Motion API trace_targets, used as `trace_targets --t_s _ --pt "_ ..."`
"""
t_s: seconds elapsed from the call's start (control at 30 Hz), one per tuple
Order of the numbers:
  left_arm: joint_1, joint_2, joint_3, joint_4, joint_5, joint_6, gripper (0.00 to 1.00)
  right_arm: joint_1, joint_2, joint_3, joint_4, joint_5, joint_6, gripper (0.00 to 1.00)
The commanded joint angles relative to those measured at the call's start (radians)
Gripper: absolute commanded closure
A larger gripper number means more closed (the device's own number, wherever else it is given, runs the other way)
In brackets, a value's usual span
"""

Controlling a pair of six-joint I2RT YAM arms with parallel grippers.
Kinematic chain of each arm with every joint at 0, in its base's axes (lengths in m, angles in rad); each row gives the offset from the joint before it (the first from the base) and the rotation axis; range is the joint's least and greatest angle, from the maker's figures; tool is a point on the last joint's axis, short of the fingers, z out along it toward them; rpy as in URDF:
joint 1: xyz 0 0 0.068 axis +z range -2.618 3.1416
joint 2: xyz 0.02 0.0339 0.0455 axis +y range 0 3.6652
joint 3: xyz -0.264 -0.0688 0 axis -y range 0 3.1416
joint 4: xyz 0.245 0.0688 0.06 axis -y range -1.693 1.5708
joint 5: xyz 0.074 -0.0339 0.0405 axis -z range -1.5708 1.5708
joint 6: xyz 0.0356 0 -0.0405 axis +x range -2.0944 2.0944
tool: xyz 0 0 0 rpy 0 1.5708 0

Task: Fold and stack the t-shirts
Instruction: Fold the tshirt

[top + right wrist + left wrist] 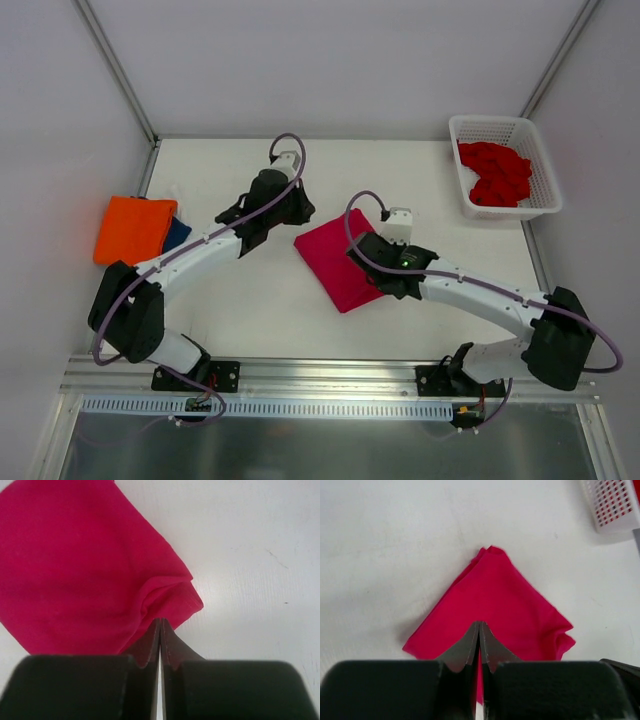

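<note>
A crimson-pink t-shirt point(335, 265) lies folded into a rough square at the table's centre. It also shows in the left wrist view point(492, 610) and the right wrist view point(75, 570). My left gripper point(300, 212) is shut, its tips point(479, 625) by the shirt's far-left corner with no cloth seen between them. My right gripper point(362, 258) is shut, its tips point(160, 621) at the shirt's rumpled corner. A folded orange t-shirt point(135, 228) lies on a dark blue one point(179, 234) at the far left. Red t-shirts point(495, 172) fill the basket.
The white lattice basket point(500, 122) stands at the back right corner, and its corner shows in the left wrist view point(612, 505). White enclosure walls bound the table at the back and sides. A metal rail runs along the near edge point(320, 372).
</note>
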Motion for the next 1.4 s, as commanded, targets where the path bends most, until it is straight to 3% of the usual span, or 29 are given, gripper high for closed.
trace_targets --t_s 0.0,0.27,0.67,0.97,1.37 --pt "-0.001 0.030 -0.047 -0.043 -0.032 -0.011 1.00 0.004 0.071 0.014 0.070 -0.035 -0.035 0.99" --pt "-0.009 0.167 -0.054 -0.037 0.000 -0.049 1.00 -0.035 0.338 0.121 0.170 -0.130 -0.072 0.99" --pt "-0.029 0.250 -0.141 0.037 0.006 -0.086 1.00 -0.105 0.462 0.137 0.190 -0.204 -0.074 1.00" --pt "-0.063 0.150 -0.293 0.066 -0.035 -0.167 1.00 -0.174 0.530 0.143 0.239 -0.293 -0.101 1.00" --pt "-0.129 -0.068 -0.459 0.065 -0.115 -0.306 1.00 -0.281 0.637 0.324 0.265 -0.413 -0.244 1.00"
